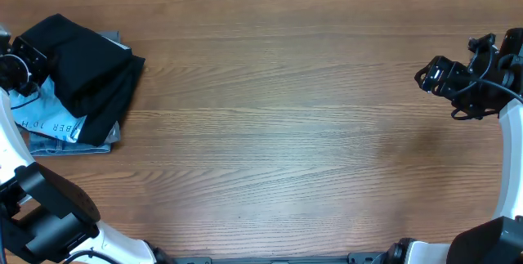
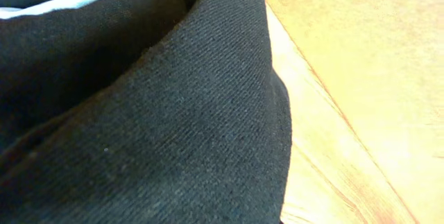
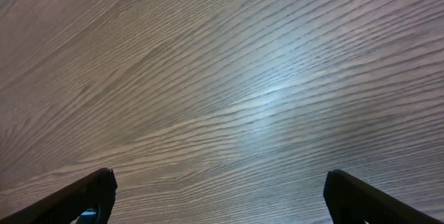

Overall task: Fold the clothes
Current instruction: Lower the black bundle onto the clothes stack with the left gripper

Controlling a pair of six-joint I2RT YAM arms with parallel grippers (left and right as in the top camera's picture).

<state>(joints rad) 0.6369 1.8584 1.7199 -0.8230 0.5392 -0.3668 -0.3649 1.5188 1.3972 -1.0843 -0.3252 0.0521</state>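
Left gripper (image 1: 29,60) closed tight at the black T-shirt (image 1: 86,72) on the pile — right gripper (image 3: 218,186) spread wide over the bare table (image 1: 286,133).

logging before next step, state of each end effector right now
left end effector: closed on the black shirt
right end effector: open, holding nothing

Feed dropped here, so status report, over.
Left gripper, jaws shut, at shirt edge, grip unseen. Right gripper, jaws open, over table. Shirt bunched on blue garment, far left.

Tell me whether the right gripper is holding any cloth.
No, the right gripper stands wide open over the bare wooden table, with nothing in it.
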